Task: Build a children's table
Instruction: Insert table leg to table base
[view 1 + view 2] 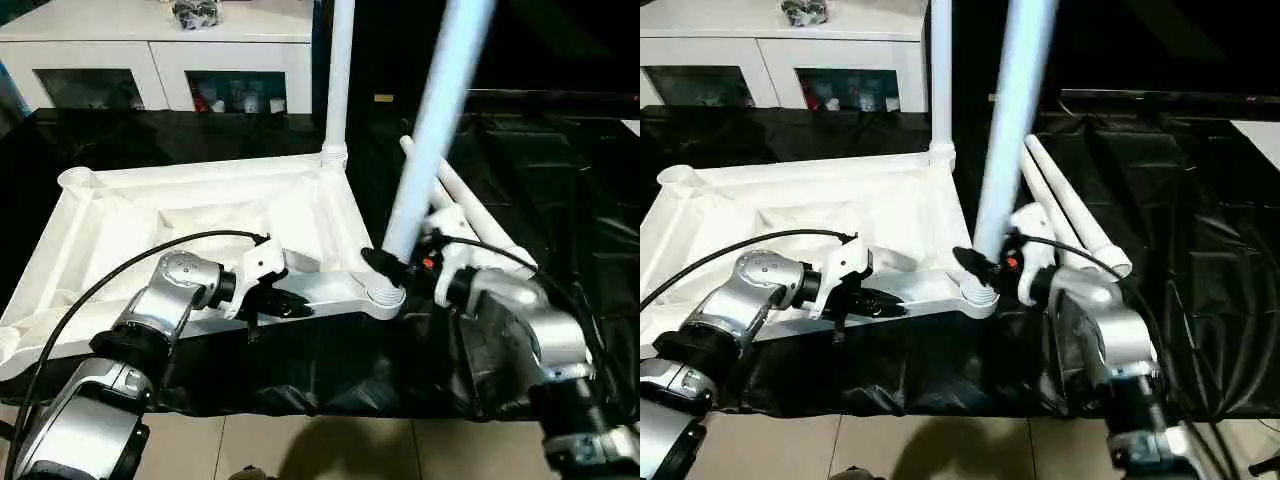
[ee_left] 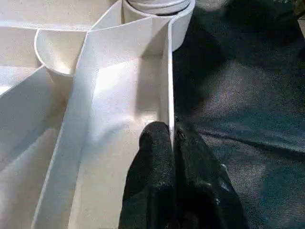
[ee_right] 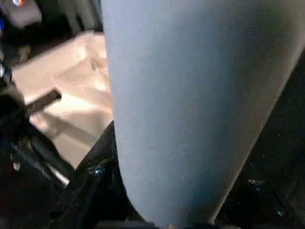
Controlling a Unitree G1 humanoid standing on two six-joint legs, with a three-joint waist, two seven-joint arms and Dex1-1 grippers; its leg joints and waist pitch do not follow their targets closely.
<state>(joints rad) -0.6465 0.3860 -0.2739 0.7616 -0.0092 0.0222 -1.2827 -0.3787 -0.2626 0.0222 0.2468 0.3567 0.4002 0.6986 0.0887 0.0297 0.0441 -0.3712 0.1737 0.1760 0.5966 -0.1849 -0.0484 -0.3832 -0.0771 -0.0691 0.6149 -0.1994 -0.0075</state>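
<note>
You are looking at a black sheet (image 1: 560, 200) covering the work surface, with a white cabinet (image 1: 160, 60) standing behind it.

Tabletop (image 1: 150, 215): lying upside down on the sheet, ribbed underside facing up, taking up the left half of the scene. A round socket is sitting at each visible corner.

Far leg (image 1: 340, 75): standing upright in the far right corner socket.

Near leg (image 1: 430, 140): standing in the near right corner socket (image 1: 385, 295), leaning slightly to the right as it rises out of the top of the head views. In the right wrist view its tube (image 3: 190, 109) is sitting right up against the camera.

Two spare legs (image 1: 1070, 205): lying side by side on the sheet just right of the tabletop, behind the right gripper.

Right gripper (image 1: 385, 265): you are seeing its fingers clasping the near leg low down, just above the socket, one black finger (image 1: 377, 262) wrapping the left side of the tube.

Left gripper (image 1: 285, 303): its fingers are pinching the tabletop's near rim, left of the near right socket. In the left wrist view the two black fingers (image 2: 157, 162) are pressing together on the thin upright rim wall (image 2: 167, 86), one on each face.
</note>
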